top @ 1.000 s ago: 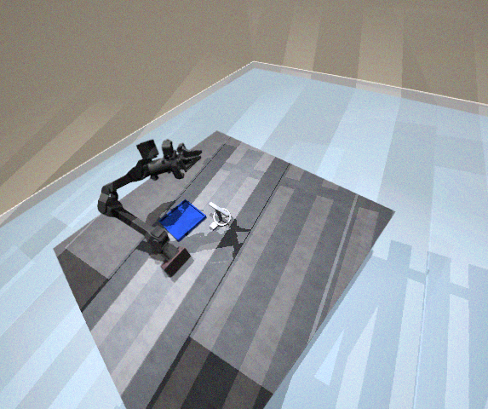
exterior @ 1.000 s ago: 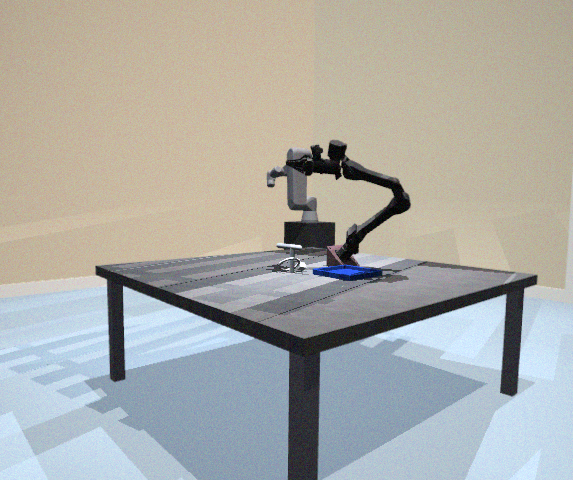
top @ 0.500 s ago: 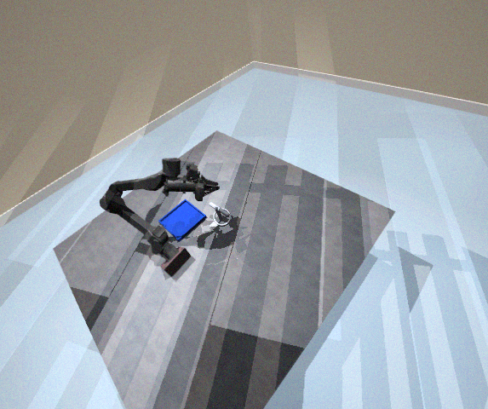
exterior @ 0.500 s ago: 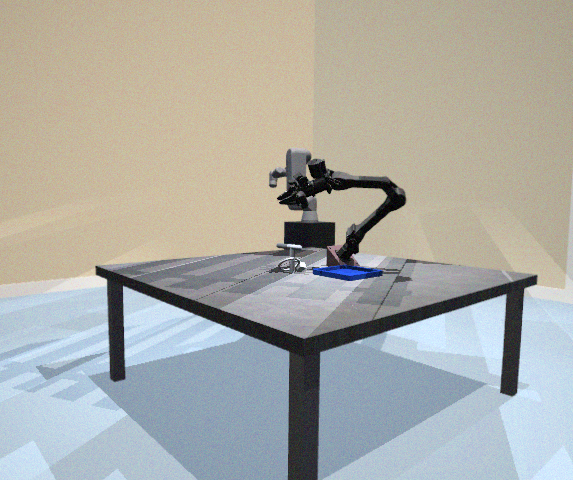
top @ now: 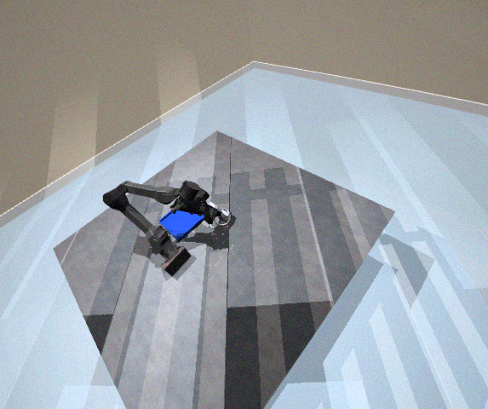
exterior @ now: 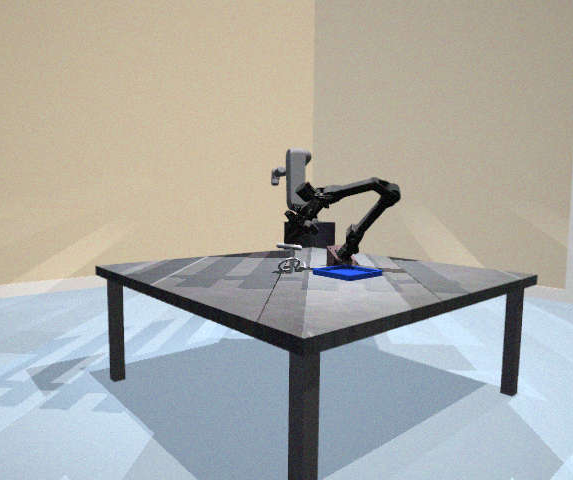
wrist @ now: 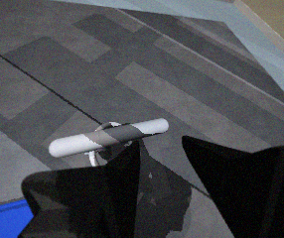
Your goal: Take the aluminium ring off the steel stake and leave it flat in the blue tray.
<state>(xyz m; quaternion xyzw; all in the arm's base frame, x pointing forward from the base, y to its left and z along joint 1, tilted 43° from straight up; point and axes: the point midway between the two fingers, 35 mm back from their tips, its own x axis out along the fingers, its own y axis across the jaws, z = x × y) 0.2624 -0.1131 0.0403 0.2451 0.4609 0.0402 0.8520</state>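
Grey tabletop [top: 278, 255] [exterior: 296, 310] [wrist: 182, 94] under everything. Blue tray [top: 181, 224] [exterior: 347, 272] [wrist: 5, 218] sits low beside the end effector [top: 217, 216] [exterior: 289, 236] [wrist: 161, 144], likely near the stake for a short carry. End effector above the stake, fingers parted about halfway, holding nothing, presumably leaving room to straddle the ring. Steel cross-bar [exterior: 289, 246] [wrist: 109, 137] lies ahead of and below the fingertips, blocking a straight lift. Aluminium ring [top: 223, 224] [exterior: 283, 265] [wrist: 92, 159] beneath it, still around the stake; probably needs tilting to pass.
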